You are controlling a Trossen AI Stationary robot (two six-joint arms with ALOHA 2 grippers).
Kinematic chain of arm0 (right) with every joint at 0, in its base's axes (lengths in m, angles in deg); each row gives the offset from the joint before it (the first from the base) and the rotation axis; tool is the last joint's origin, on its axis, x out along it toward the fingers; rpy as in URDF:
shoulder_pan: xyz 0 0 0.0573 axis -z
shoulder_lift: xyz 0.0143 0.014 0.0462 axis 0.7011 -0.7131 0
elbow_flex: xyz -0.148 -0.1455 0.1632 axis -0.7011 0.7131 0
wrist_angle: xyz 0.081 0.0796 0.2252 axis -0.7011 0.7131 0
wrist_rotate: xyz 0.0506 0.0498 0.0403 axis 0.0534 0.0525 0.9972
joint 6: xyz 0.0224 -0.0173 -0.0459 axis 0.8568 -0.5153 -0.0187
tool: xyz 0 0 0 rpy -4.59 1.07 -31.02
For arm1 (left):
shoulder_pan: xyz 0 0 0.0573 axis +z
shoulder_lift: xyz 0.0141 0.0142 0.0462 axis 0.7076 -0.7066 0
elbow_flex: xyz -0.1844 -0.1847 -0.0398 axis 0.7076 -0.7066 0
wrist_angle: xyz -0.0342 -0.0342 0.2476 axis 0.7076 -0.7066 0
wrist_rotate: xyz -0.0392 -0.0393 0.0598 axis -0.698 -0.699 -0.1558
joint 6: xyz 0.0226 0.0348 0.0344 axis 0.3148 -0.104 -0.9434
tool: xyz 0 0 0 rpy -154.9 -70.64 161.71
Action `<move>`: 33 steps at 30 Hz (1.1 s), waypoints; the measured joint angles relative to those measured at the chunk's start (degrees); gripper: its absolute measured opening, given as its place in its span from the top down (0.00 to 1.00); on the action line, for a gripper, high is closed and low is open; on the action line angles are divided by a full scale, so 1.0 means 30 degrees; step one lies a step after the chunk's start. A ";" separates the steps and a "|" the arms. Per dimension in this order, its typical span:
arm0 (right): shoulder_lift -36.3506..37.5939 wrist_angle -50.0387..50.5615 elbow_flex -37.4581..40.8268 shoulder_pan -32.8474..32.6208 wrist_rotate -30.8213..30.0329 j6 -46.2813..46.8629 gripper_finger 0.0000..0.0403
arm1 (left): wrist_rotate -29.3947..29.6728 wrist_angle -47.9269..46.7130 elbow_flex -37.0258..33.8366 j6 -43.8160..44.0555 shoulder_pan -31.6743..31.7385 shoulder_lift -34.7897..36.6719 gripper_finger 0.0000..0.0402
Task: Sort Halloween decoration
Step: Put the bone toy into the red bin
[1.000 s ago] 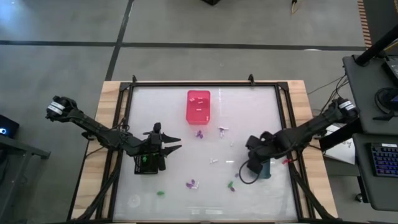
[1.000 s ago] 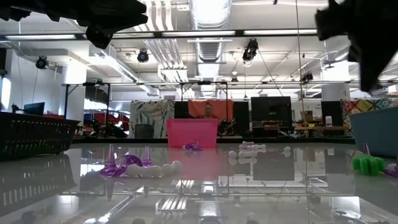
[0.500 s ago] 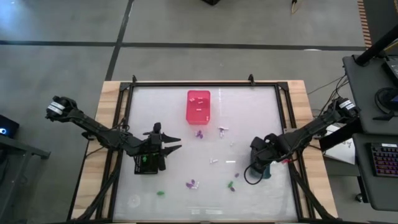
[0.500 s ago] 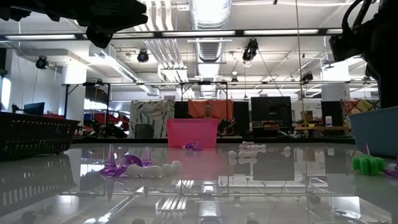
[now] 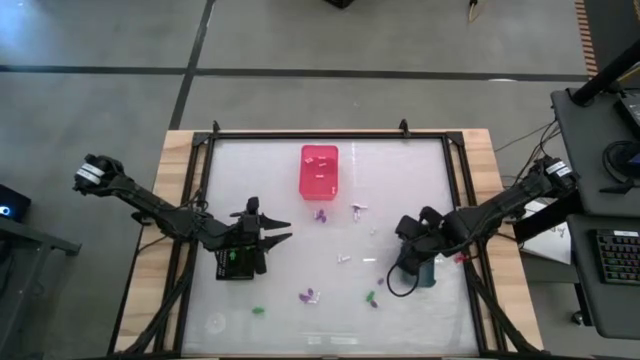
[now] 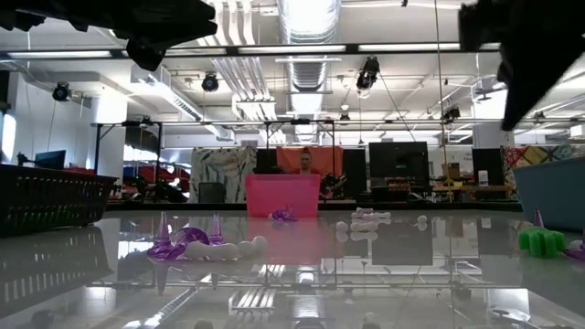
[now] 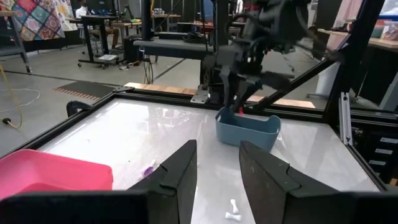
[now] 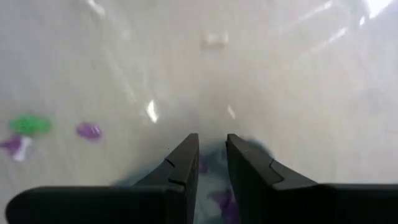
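Tiny decoration pieces lie scattered on the white table: purple (image 5: 320, 214), white (image 5: 357, 209), white (image 5: 343, 259), purple-white (image 5: 308, 296), green-purple (image 5: 372, 298) and green (image 5: 259, 311). My right gripper (image 5: 404, 262) hovers over the grey-blue bin (image 5: 427, 274) with its fingers (image 8: 186, 158) a narrow gap apart and nothing between them. Purple pieces (image 8: 221, 200) lie in the bin below it. My left gripper (image 5: 282, 232) waits open at the left, beside the black bin (image 5: 238, 263).
A pink bin (image 5: 319, 170) holding white pieces stands near the table's far edge. A black frame (image 5: 455, 200) rims the table. In the low view, purple (image 6: 183, 242) and green (image 6: 541, 239) pieces lie in front. A person stands far behind the table (image 6: 304, 163).
My right arm drew back slightly toward the table's right edge, then came back left over the grey-blue bin. The pieces on the table have stayed where they were.
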 joint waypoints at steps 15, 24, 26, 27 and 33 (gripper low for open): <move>-0.1626 -0.1189 -0.1305 0.3627 -0.0413 -1.0859 0.76 | -0.0001 0.0055 -0.0003 -0.0151 0.0000 0.0000 0.74; -0.4889 -0.2490 -0.1308 0.4925 -0.0117 -1.8809 0.77 | -0.0005 0.0087 0.0000 -0.0284 0.0000 0.0000 0.74; -0.5554 -0.2615 -0.1308 0.5338 0.0553 -1.9492 0.78 | 0.0001 0.0089 -0.0001 -0.0284 0.0000 0.0000 0.74; -0.5878 -0.2659 -0.1308 0.5522 0.0800 -1.9735 0.78 | -0.0001 0.0087 0.0000 -0.0284 0.0000 0.0000 0.74; -0.7572 -0.2805 -0.1848 0.6322 0.1281 -2.0784 0.79 | 0.0002 0.0073 -0.0001 -0.0335 0.0000 -0.0036 0.74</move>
